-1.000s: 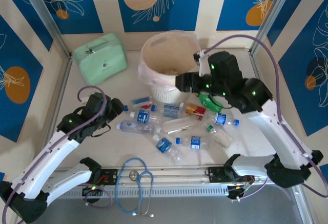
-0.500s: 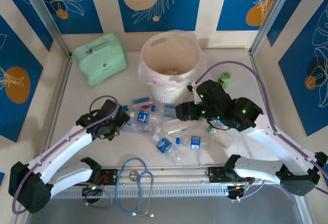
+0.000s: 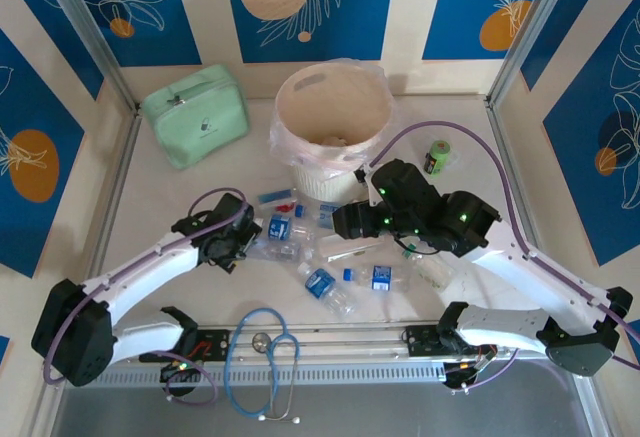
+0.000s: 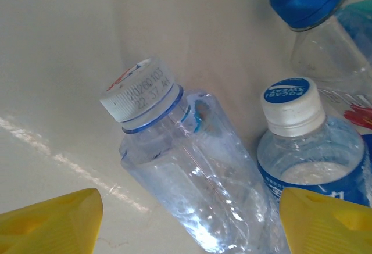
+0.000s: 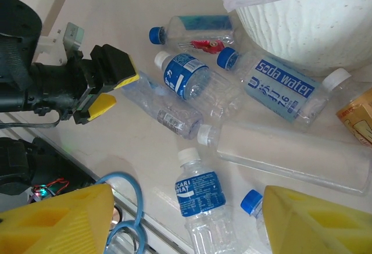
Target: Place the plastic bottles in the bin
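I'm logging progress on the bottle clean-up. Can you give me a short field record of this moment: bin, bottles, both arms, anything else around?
bin: upright at the back of the table, clear liner over its rim
plastic bottles: several lying loose in front of the bin
left gripper: jaws open, astride a clear white-capped bottle, not closed on it
right gripper: jaws open, empty, above the pile
other items: mint-green case, green cylinder, stethoscope

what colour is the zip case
The zip case is mint green, best seen in the top external view.
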### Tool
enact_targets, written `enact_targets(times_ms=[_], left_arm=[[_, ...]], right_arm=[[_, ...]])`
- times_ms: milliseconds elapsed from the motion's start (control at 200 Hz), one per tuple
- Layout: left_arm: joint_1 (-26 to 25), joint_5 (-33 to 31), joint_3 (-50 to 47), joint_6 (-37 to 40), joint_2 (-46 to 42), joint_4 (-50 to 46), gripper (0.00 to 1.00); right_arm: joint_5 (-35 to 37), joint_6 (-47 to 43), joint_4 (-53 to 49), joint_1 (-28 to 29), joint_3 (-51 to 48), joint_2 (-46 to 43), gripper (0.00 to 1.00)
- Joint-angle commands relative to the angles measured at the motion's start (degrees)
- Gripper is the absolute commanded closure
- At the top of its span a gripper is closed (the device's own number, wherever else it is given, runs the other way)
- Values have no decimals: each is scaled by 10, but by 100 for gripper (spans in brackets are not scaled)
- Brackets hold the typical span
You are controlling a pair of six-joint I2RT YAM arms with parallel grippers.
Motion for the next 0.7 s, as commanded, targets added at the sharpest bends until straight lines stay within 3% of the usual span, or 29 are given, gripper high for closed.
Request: enact_targets(times_ms=[0,695], left_arm=[[-5,-13,16,-20,20,5,21],[-4,-7,42,-20,160,7,29]], right_arm=[[0,8,6,6,-2,1,31],[-1,10,8,16,9,17,31]])
